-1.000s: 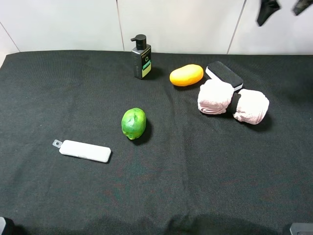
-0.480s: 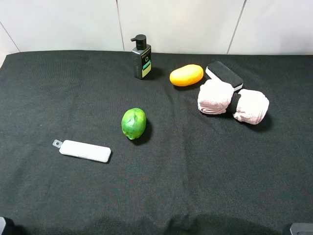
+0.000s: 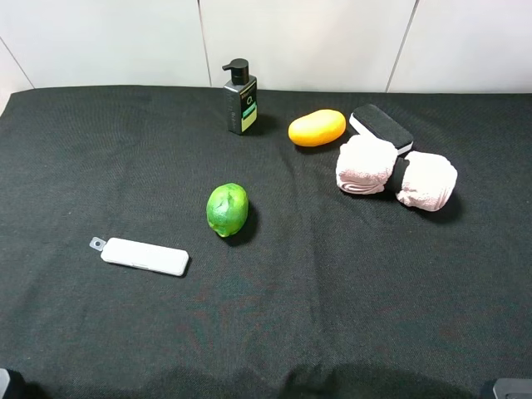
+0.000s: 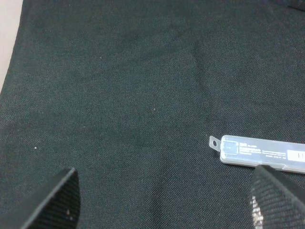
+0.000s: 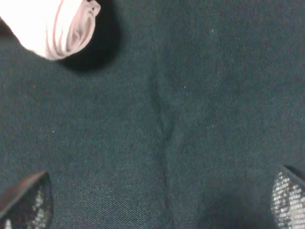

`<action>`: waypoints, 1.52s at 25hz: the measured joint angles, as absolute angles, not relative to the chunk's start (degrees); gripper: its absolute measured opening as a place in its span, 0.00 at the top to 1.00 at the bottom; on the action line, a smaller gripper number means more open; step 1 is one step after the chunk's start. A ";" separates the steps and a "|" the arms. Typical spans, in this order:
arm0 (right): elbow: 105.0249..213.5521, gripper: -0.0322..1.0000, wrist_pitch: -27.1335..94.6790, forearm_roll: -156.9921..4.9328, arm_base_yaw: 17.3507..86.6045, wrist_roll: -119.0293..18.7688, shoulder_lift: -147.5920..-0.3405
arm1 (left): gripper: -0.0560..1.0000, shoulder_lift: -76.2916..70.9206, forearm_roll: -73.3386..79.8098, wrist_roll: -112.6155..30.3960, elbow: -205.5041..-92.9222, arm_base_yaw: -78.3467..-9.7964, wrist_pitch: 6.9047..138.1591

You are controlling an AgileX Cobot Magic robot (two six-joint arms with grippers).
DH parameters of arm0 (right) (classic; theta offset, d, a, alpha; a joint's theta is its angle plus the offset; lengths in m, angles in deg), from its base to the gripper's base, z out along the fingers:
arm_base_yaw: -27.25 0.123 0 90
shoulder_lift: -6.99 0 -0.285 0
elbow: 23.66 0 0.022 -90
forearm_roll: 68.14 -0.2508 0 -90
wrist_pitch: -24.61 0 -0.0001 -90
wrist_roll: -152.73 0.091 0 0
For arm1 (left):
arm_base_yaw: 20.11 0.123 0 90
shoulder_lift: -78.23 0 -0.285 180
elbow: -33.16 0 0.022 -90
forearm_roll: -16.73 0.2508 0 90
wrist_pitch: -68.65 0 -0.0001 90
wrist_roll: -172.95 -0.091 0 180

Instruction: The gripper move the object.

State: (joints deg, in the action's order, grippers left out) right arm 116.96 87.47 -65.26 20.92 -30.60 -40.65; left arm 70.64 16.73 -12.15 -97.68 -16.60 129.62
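Observation:
The eraser (image 3: 381,127), black felt on a white base, lies flat at the back right of the black cloth, behind a pink rolled towel (image 3: 364,164) that covers its near end. It shows in neither wrist view. My left gripper (image 4: 162,210) is open and empty above bare cloth, close to the slim white bar (image 4: 262,152). My right gripper (image 5: 152,205) is open and empty above bare cloth, with the pink towel (image 5: 57,26) at the edge of its view. Neither gripper's fingers show in the exterior high view.
The pink towel (image 3: 427,179) has a black band round its middle. An orange fruit (image 3: 317,127) lies just left of the eraser. A dark pump bottle (image 3: 240,98) stands at the back, a green fruit (image 3: 227,209) mid-cloth, the white bar (image 3: 143,256) front left.
Dark gripper parts that showed at the top right edge of the exterior high view one second ago have left the view. Nothing on the cloth has moved.

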 joint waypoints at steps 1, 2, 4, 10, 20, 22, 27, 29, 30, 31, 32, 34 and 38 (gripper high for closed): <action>115.22 0.30 87.17 -65.29 20.92 -30.24 -38.00 | 0.22 70.64 16.73 -12.15 -97.68 -16.60 129.62; 114.02 0.30 86.95 -65.29 20.92 -29.75 -35.88 | 0.22 70.64 16.73 -12.15 -97.68 -16.60 129.62; 112.07 0.30 86.29 -65.33 20.92 -29.06 -31.19 | 0.22 70.64 16.73 -12.15 -97.68 -16.60 129.62; 109.31 0.30 86.17 -65.35 22.61 -28.49 -20.75 | 0.22 70.64 16.73 -12.15 -97.68 -16.60 129.62; 108.55 0.30 84.84 -63.94 26.91 -23.04 -12.01 | 0.22 70.64 16.73 -12.15 -97.68 -16.60 129.62; 108.34 0.30 84.51 -63.94 26.91 -22.97 -9.63 | 0.22 70.64 16.73 -12.15 -97.68 -16.60 129.62; 108.32 0.30 84.48 -63.94 26.91 -22.92 -4.81 | 0.22 70.64 16.73 -12.15 -97.68 -16.60 129.62; 108.32 0.30 84.48 -63.94 26.91 -22.92 -3.01 | 0.22 70.64 16.73 -12.15 -97.68 -16.60 129.62; 108.32 0.30 84.43 -63.94 26.91 -22.92 -2.12 | 0.22 70.64 16.73 -12.15 -97.68 -16.60 129.62; 108.32 0.30 84.41 -63.94 26.91 -22.92 -1.25 | 0.22 70.64 16.73 -12.15 -97.68 -16.60 129.62; 108.32 0.30 84.41 -63.94 26.91 -22.92 -0.69 | 0.22 70.64 16.73 -12.15 -97.68 -16.60 129.62; 108.32 0.30 84.41 -63.94 26.91 -22.92 -0.48 | 0.22 70.64 16.73 -12.15 -97.68 -16.60 129.62; 108.32 0.30 84.35 -64.05 26.91 -23.05 -0.41 | 0.22 70.64 16.73 -12.15 -97.68 -16.60 129.62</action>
